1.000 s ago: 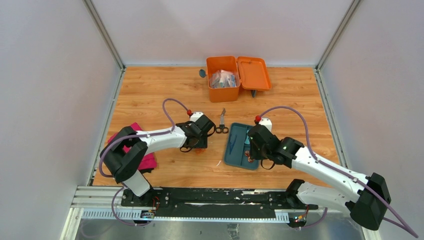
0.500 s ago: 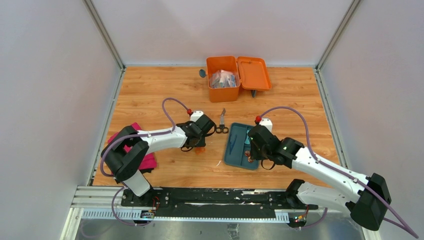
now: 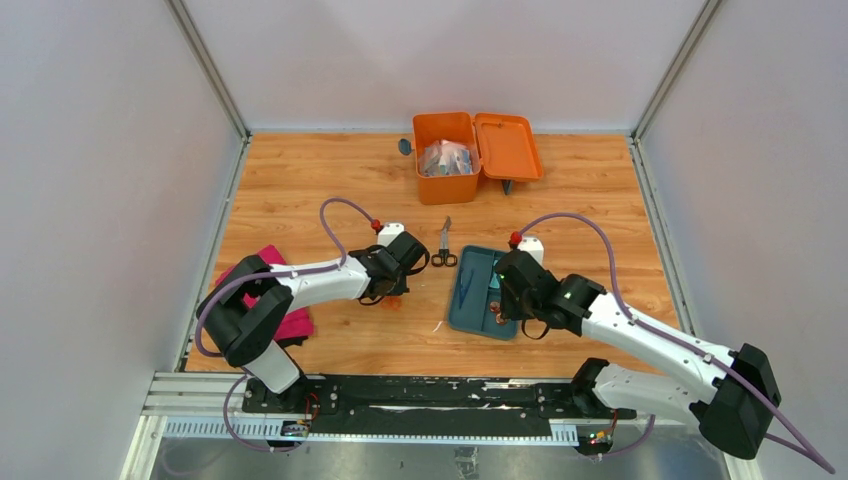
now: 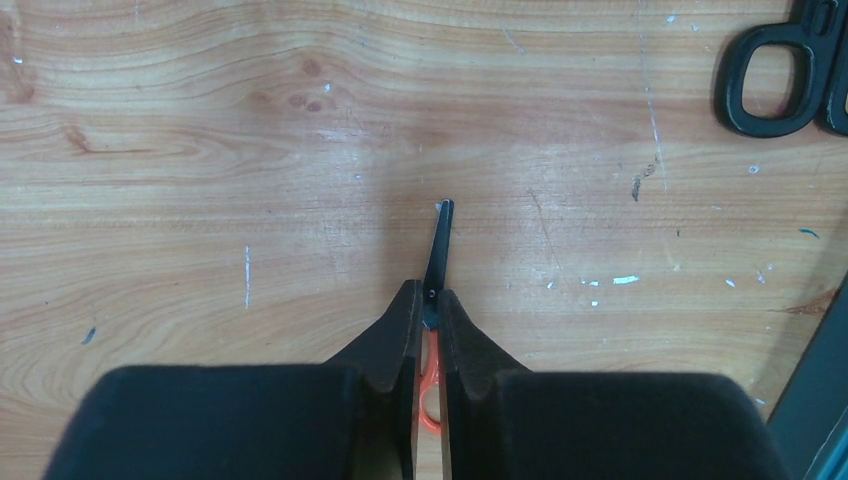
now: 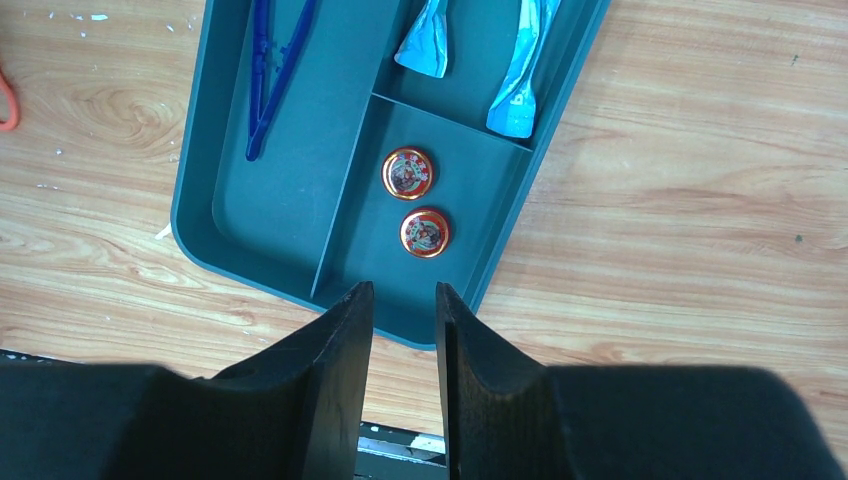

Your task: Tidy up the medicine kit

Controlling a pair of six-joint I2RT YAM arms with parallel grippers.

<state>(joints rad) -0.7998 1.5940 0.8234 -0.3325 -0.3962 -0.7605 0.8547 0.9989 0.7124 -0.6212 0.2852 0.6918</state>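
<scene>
Step in hand: pick-up of the small scissors (image 4: 440, 232) from the table (image 4: 200, 200), judged as one item of the sort-out.
Left gripper (image 4: 428, 293): clamped on the small scissors at about the pivot; dark blades pointed ahead, orange finger loop sat back between the fingers. Whether the scissors had left the wood could not be told.
Right gripper (image 5: 402, 293): jaws parted with a narrow gap, nothing between them; hovered over the near edge of the teal tray (image 5: 270, 200).
Medicine kit (image 3: 446, 187): stood at the far middle of the table, well apart from both arms; lid (image 3: 507, 147) lay swung open to its right; clear packets (image 3: 445, 158) were inside.
Teal tray contents: blue tweezers (image 5: 268, 70) in the long compartment; two round tins (image 5: 408, 173) in the near compartment; two pale blue sachets (image 5: 520, 70) in the far one.
Loose item: black scissors (image 3: 443, 247) lay on the wood between the left gripper and the tray.
Next move, judged: a straight lift with the pinch kept firm, since the hold was on thin metal, then a carry to either tray or kit; the destination was not evident.
Risk, judged: scissors pivoting or slipping in the narrow pinch.
Writing: tin lids showed a red and gold emblem, text too small to read; sachet print illegible; no brand made out.
</scene>
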